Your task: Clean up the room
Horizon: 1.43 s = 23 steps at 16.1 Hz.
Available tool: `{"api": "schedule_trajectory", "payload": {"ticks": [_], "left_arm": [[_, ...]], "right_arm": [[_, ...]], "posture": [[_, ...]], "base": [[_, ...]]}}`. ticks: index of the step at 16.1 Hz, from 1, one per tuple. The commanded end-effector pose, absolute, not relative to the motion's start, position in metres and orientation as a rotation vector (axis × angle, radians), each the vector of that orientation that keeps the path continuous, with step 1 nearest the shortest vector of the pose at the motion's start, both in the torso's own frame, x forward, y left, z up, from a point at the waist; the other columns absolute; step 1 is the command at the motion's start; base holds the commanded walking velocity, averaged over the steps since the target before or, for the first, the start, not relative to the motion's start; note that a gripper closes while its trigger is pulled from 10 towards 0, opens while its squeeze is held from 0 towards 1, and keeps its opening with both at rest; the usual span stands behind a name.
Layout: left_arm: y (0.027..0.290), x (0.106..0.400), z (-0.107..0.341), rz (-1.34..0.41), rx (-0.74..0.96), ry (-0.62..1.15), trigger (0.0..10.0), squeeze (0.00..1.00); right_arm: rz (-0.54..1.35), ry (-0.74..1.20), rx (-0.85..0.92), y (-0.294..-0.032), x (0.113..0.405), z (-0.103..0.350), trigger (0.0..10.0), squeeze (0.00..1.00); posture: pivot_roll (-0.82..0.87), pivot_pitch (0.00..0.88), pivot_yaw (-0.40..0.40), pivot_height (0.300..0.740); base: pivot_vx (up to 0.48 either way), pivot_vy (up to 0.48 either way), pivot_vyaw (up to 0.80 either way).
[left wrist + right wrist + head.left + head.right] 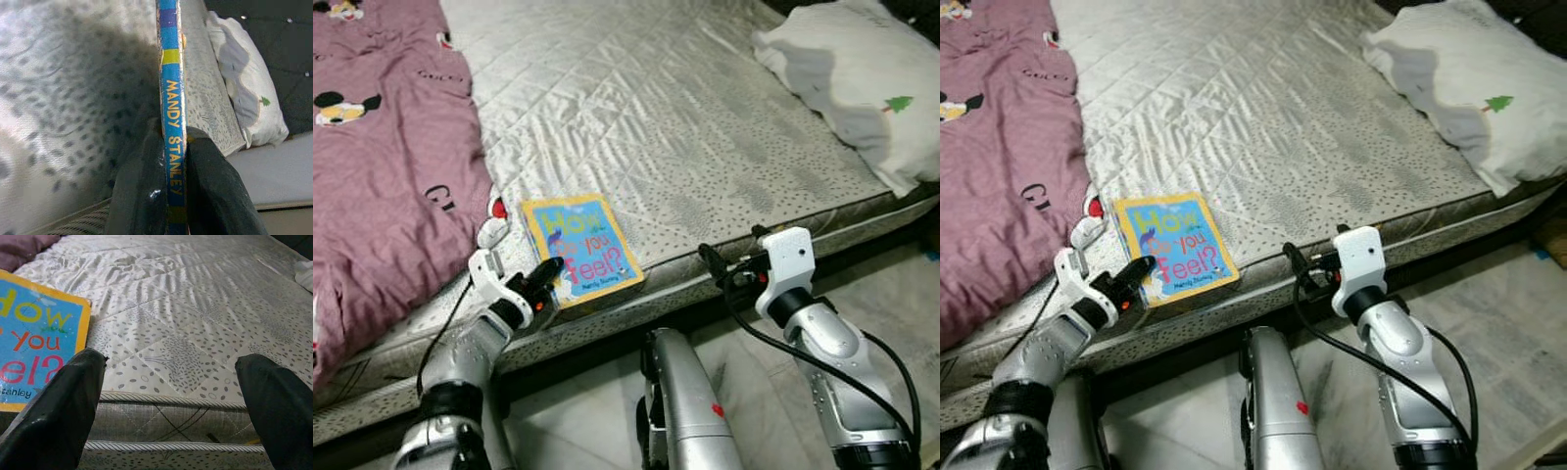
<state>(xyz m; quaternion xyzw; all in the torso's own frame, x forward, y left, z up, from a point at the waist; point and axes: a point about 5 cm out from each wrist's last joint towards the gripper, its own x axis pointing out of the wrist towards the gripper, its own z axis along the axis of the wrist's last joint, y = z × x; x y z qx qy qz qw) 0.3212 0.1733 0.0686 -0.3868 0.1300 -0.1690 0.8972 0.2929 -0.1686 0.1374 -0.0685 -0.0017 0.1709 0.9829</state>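
Note:
A blue and yellow board book (pixel 579 247) titled "How do you feel?" lies at the front edge of the grey quilted mattress (pixel 685 127). My left gripper (pixel 548 276) is shut on the book's near left corner. In the left wrist view its two black fingers (pixel 142 196) pinch the book's spine (pixel 172 117), which reads "Mandy Stanley". My right gripper (pixel 713 264) is open at the mattress edge, to the right of the book. The right wrist view has the book's cover (pixel 34 352) beside one spread finger (pixel 63 416).
A pink blanket (pixel 382 176) with cartoon mouse prints covers the left of the bed. A white pillow (pixel 862 78) with a small green tree lies at the far right. Pale tiled floor (pixel 901 313) runs below the bed's front edge.

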Motion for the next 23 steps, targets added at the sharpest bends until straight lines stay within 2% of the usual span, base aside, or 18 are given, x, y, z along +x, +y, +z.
{"api": "schedule_trajectory", "payload": {"ticks": [1,5,8,9,11,17,23], "left_arm": [[0.179,0.320,0.073,-0.311,-0.728,0.242,0.0,0.00],[0.183,0.322,0.105,-0.240,-0.521,0.066,0.0,0.00],[0.185,0.311,0.122,-0.172,-0.351,-0.038,0.0,0.00],[0.185,0.309,0.124,-0.164,-0.339,-0.056,0.0,0.00],[0.178,0.299,0.117,-0.203,-0.291,-0.052,0.0,0.00],[0.175,0.295,0.118,-0.179,-0.265,-0.069,0.0,0.00],[0.167,0.289,0.115,-0.234,-0.243,-0.040,0.0,0.00]], "right_arm": [[0.334,0.008,-0.124,-0.168,0.294,0.133,10.0,0.00],[0.323,-0.012,-0.068,-0.148,0.307,0.131,10.0,0.00],[0.249,-0.016,0.098,-0.141,0.319,0.134,10.0,0.00],[0.251,-0.011,0.201,-0.138,0.321,0.135,10.0,0.00],[0.241,-0.028,0.298,-0.132,0.325,0.139,10.0,0.00],[0.229,-0.030,0.323,-0.127,0.333,0.141,10.0,0.00],[0.204,-0.033,0.329,-0.128,0.338,0.142,10.0,0.00]], "posture": [[-0.16,0.087,-0.082,0.500],[-0.10,0.039,-0.057,0.500],[-0.07,0.001,-0.038,0.500],[-0.07,0.000,-0.035,0.500],[-0.06,0.000,-0.035,0.508],[-0.04,0.000,-0.037,0.576],[-0.02,0.000,-0.035,0.640]], "base": [[0.000,0.000,0.00],[0.000,0.000,0.00],[0.000,0.000,0.00],[0.000,0.000,0.00],[0.000,0.000,-0.43],[0.000,0.000,0.00],[0.000,0.000,0.00]]}}
